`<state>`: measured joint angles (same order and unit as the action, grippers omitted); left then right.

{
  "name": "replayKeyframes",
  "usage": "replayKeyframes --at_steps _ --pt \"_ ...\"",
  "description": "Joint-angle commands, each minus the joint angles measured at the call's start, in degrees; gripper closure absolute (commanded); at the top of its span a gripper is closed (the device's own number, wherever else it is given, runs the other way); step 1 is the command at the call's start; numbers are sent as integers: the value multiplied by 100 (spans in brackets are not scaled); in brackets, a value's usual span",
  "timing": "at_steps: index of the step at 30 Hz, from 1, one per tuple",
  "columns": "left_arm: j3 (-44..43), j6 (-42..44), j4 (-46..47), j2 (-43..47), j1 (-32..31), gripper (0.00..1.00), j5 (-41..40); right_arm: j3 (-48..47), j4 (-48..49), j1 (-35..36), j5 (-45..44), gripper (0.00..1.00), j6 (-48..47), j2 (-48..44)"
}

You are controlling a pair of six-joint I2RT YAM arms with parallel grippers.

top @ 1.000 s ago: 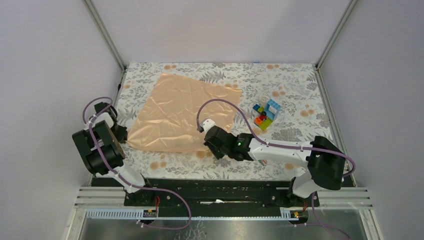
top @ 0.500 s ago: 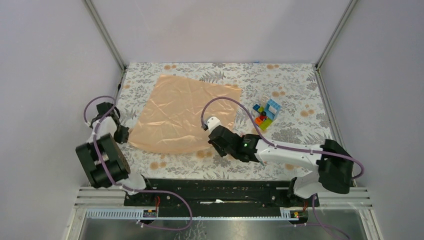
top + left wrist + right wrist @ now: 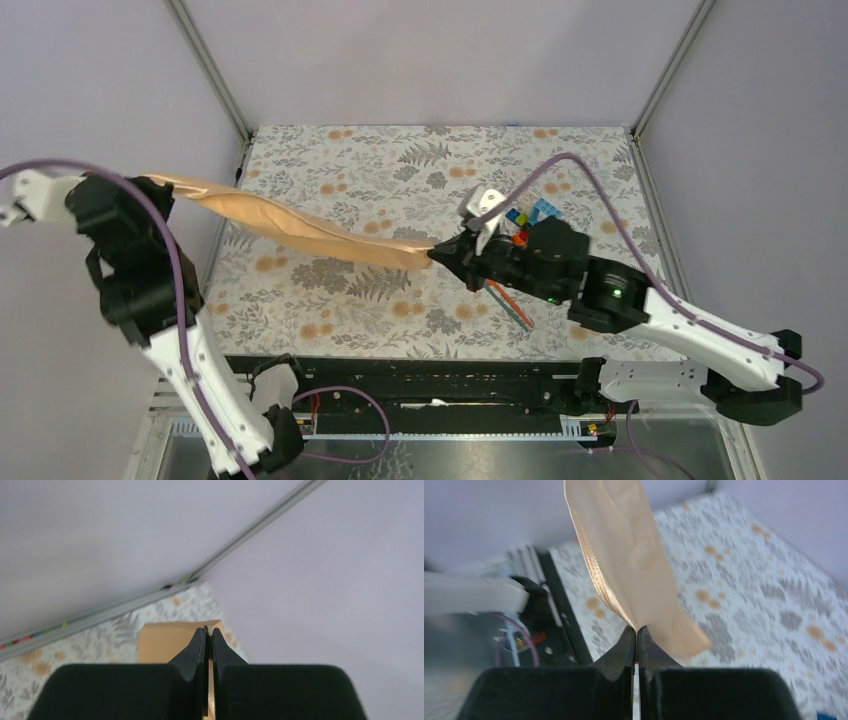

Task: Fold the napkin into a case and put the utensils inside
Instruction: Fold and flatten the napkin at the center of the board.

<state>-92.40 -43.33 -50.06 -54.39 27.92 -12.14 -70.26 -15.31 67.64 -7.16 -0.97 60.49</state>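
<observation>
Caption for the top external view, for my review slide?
Left gripper and right gripper hold the napkin stretched in the air over the floral mat.

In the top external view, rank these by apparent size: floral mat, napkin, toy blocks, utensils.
1. floral mat, largest by far.
2. napkin, bunched into a long strip stretched above the mat.
3-4. toy blocks and utensils: both small and partly hidden by the right arm, so left unranked.

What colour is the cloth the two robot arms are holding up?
Shiny peach-orange napkin, clearest in the right wrist view.
</observation>
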Motion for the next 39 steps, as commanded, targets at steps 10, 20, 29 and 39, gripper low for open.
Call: replayKeyframes --at_steps 10,20,29,39 --pt "-1081 -343 22 -144 13 100 -410 -1255 119 -116 -1020 100 671 214" --pt "608 -625 1949 -1709 -403 100 410 -1213 592 -2560 345 100 1680 1975" --pt "1209 -623 3647 -3411 -1091 100 685 -2344 721 -3858 993 100 1174 4528" --pt "762 -338 3733 -4933 -1279 100 1186 -3763 -412 -4008 1297 100 196 5968"
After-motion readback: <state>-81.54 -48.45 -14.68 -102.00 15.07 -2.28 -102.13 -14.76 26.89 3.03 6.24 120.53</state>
